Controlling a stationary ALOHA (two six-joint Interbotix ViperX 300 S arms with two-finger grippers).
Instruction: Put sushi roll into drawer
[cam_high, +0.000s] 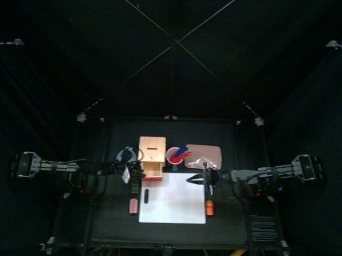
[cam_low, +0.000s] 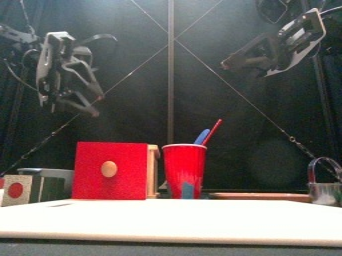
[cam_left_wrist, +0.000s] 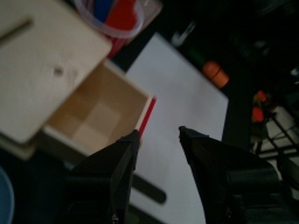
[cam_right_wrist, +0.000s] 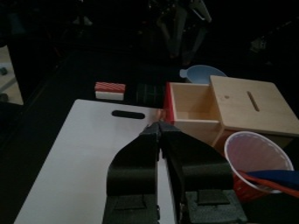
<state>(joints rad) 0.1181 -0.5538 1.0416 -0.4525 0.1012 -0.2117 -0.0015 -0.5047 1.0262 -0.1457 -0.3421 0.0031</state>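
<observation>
The drawer (cam_high: 154, 151) is a tan wooden box with its tray pulled out toward the white board (cam_high: 174, 200). The tray looks empty in the left wrist view (cam_left_wrist: 100, 115) and also shows in the right wrist view (cam_right_wrist: 194, 105). Its red front with a round knob (cam_low: 110, 170) faces the front view. The sushi roll (cam_high: 134, 205), small and red-and-white, lies left of the board and shows in the right wrist view (cam_right_wrist: 108, 87). My left gripper (cam_left_wrist: 158, 142) is open and empty, above the open tray. My right gripper (cam_right_wrist: 158, 140) is shut and empty over the board.
A red cup (cam_low: 185, 171) with sticks in it stands right of the drawer. A round light blue bowl (cam_high: 183, 153) sits left of the drawer. A small orange thing (cam_high: 210, 207) lies at the board's right edge. A grey box (cam_low: 48, 181) stands at the far left.
</observation>
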